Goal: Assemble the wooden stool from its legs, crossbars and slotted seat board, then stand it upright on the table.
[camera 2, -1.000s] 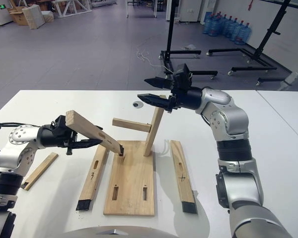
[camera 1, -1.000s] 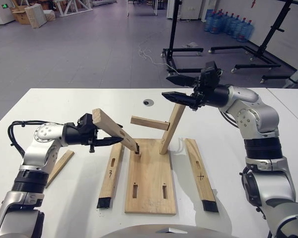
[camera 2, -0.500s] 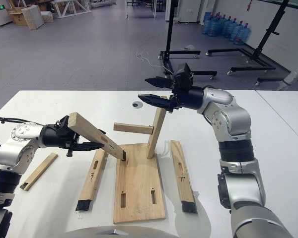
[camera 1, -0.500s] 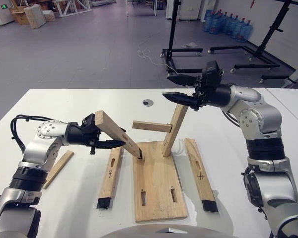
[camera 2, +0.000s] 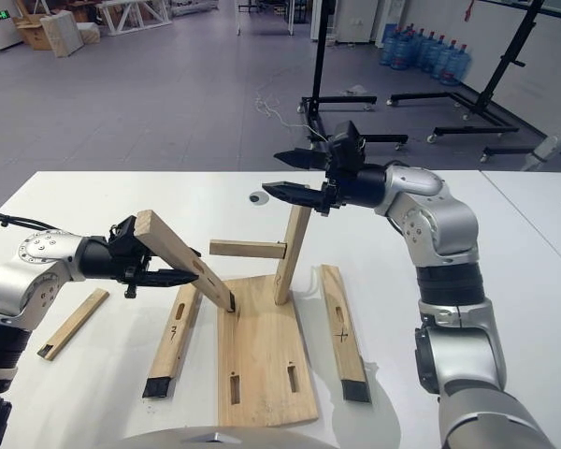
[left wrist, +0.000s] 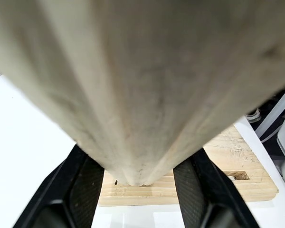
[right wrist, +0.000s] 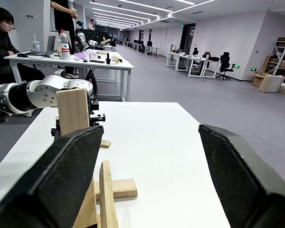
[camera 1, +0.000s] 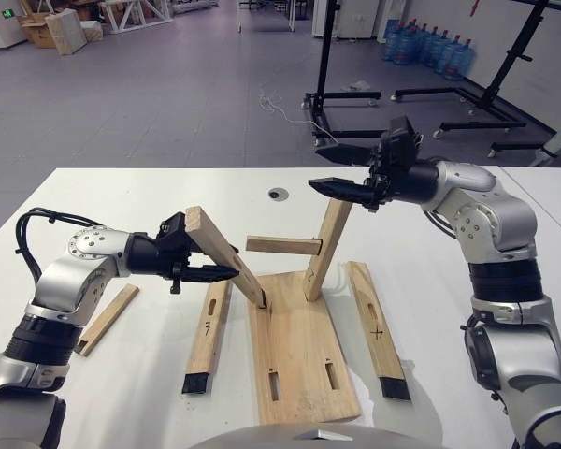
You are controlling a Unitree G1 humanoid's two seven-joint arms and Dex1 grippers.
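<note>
Left hand (camera 1: 222,269) around tilted leg (camera 1: 208,236)

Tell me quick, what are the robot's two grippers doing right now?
Left gripper: closed on a tilted wooden stool leg.
Right gripper: open, holding nothing, above the standing leg.

White counter (camera 1: 150,196), far side carries a round cable port (camera 1: 278,195) near the middle. Lying flat on it:
- seat board (camera 1: 304,360), centre front, skewed so its near end swings toward the right; two slots face up at the near end.
- left loose leg (camera 1: 208,332), just beside the board's left edge, black cap at the near end (a slot and a pen mark on top).
- right loose leg (camera 1: 378,329), right of the board, black-capped, cross-marked.
- short slat (camera 1: 106,318), far left, apart.
</note>
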